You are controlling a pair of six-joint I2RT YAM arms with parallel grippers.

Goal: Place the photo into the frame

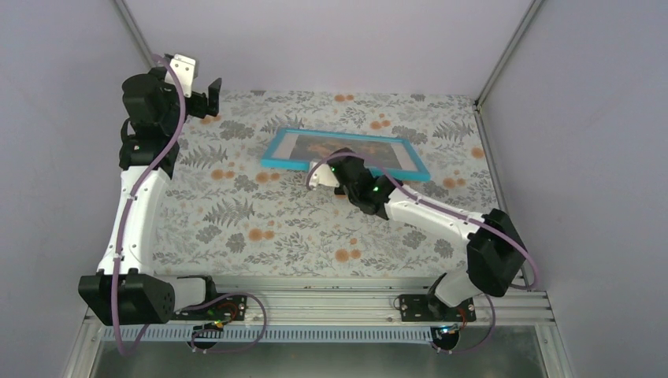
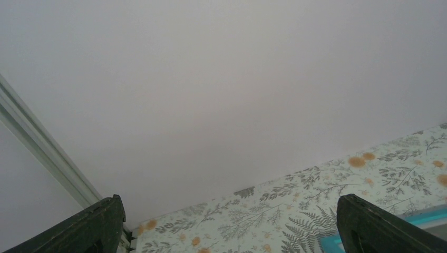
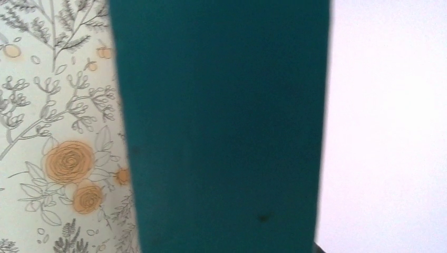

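Note:
The frame, teal-bordered, is at the back centre, its near border held up off the patterned tablecloth. Inside its window shows a dim orange-brown picture, the photo. My right gripper sits at the middle of the frame's near border and hides part of it. In the right wrist view that teal border fills the middle, running down between the jaws, which are shut on it. My left gripper hangs raised at the far left corner, open and empty. A teal corner of the frame peeks in beside its right finger.
The fern-and-flower tablecloth covers the table, with grey walls on three sides. A metal corner post stands close to the left gripper. A plain white area lies to the right of the teal border.

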